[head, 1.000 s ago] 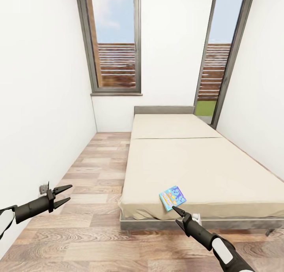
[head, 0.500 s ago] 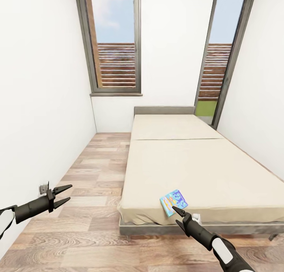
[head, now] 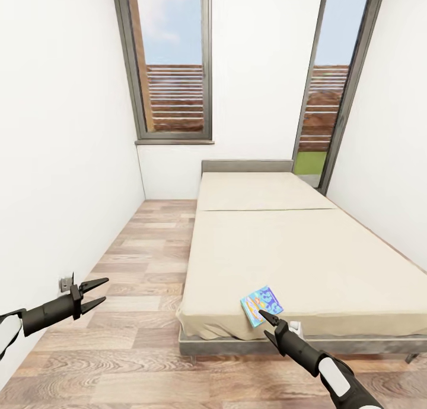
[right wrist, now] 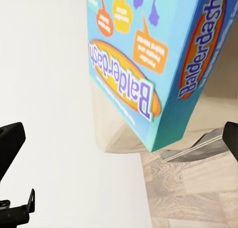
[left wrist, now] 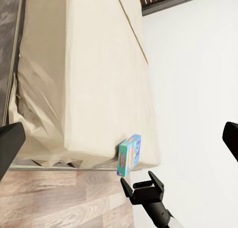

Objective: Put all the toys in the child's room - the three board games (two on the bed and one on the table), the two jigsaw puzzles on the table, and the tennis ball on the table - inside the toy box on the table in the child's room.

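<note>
The narrow white-walled room (head: pixel 65 130) had a wood-plank floor (head: pixel 148 260), with two tall dark-framed windows (head: pixel 172 65) in the far wall giving onto slatted fencing and sky.

The long beige-sheeted bed on a grey frame (head: pixel 284 249) ran along the right side of the room, grey headboard at the far end. The mattress cover was wrinkled at the near corner.

One board game, a flat light blue cardboard box with blue and orange print (head: pixel 261 305), lay on the bed at its near edge, close to the near left corner, slightly skewed to the bed edge. In the right wrist view its lid and side (right wrist: pixel 148 64) read "Balderdash". In the left wrist view the same box (left wrist: pixel 129 155) sat at the mattress edge.

The left arm's black two-fingered end effector (head: pixel 95 293) hung over the floor beside the left wall, well apart from the bed, fingers spread and holding nothing. A small grey part of it was just behind the fingers.

The right arm's black end effector (head: pixel 265 318) was at the foot of the bed, its tip just beside the near edge of the box. In the left wrist view (left wrist: pixel 142 185) its fingers stood parted, nothing between them. Contact with the box could not be determined.
</note>
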### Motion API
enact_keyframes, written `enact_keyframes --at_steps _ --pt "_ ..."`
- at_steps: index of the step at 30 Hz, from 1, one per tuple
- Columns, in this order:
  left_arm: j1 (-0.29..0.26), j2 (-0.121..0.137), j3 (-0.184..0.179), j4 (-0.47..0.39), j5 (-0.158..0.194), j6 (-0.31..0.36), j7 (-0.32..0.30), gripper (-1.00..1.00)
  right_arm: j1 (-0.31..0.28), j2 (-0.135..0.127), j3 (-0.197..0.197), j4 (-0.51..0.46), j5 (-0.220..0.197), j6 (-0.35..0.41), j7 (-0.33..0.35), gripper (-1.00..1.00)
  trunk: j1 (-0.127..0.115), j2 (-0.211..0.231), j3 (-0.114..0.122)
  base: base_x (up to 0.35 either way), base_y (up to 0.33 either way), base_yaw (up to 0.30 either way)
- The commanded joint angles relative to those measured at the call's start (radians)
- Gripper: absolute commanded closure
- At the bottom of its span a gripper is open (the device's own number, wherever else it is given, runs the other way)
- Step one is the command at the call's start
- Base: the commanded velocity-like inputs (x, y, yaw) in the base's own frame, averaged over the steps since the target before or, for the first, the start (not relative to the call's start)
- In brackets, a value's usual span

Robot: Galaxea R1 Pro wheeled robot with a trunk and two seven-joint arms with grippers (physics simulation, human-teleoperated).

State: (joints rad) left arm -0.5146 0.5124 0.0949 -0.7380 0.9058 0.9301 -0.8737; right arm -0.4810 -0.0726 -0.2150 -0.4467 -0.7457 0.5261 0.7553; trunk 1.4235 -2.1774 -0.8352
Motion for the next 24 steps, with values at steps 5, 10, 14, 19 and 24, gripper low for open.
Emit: enact_keyframes --at_steps 5,10,14,19,24 --pt "-0.001 0.0 0.001 0.0 -0.001 0.004 -0.001 -1.0 -0.001 0.0 -0.003 0.0 -0.004 0.008 0.0 -1.0 0.0 0.0 -0.001 0.079 0.0 0.0" --pt "-0.001 0.0 0.001 0.0 -0.001 0.004 -0.002 -1.0 -0.002 0.0 -0.002 0.0 -0.004 0.009 0.0 -1.0 0.0 0.0 -0.001 0.019 0.0 0.0" --pt "-0.001 0.0 0.002 0.0 -0.001 0.004 -0.002 -1.0 -0.003 0.0 -0.002 0.0 -0.004 0.009 0.0 -1.0 0.0 0.0 -0.001 0.004 0.0 0.0" --pt "-0.001 0.0 0.001 0.0 -0.001 0.004 -0.002 -1.0 -0.003 0.0 -0.002 0.0 -0.004 0.01 -0.001 -1.0 0.0 0.0 -0.001 0.001 0.0 0.0" --pt "0.0 0.0 0.001 0.0 -0.001 0.004 -0.002 -1.0 -0.004 0.0 -0.001 0.0 -0.004 0.011 -0.001 -1.0 0.0 0.0 -0.001 0.004 0.0 0.0"
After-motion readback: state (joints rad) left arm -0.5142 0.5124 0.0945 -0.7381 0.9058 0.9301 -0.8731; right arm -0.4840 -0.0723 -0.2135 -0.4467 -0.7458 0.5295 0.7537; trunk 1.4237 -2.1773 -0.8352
